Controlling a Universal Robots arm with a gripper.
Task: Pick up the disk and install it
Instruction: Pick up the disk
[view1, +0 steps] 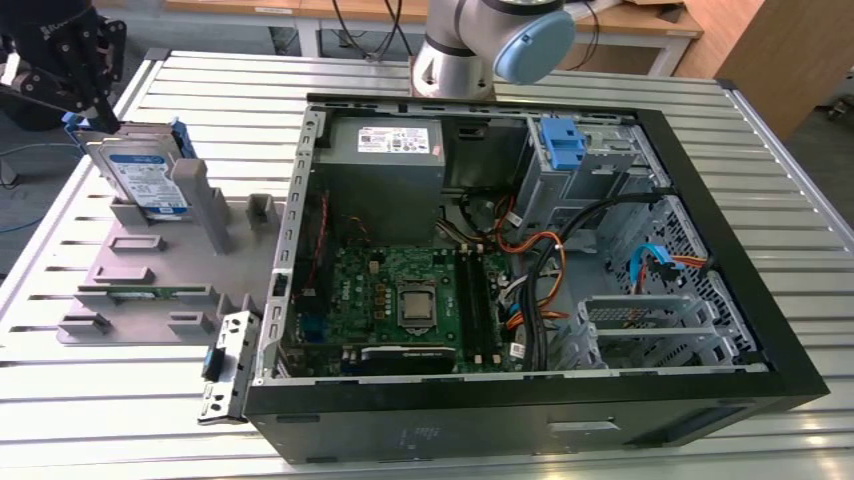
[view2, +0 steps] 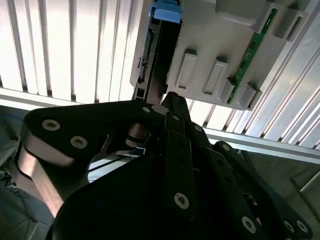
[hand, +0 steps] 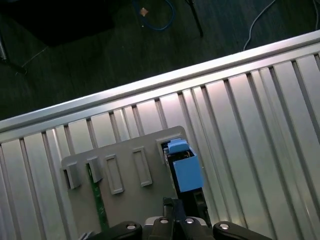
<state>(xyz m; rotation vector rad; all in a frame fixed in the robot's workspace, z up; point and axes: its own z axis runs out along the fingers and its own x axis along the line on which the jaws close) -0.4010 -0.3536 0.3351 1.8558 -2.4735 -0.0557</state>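
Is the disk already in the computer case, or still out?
Out: the disk stands on edge in the grey holder beside the open case, with the gripper at its top.

The exterior view looks steeply down from well above the grey fixture (view1: 134, 312). Both wrist views face down close over that fixture, which all three share.

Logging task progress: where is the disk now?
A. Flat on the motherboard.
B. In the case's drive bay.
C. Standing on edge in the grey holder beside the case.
C: the disk stands on edge in the grey holder, outside the open case.
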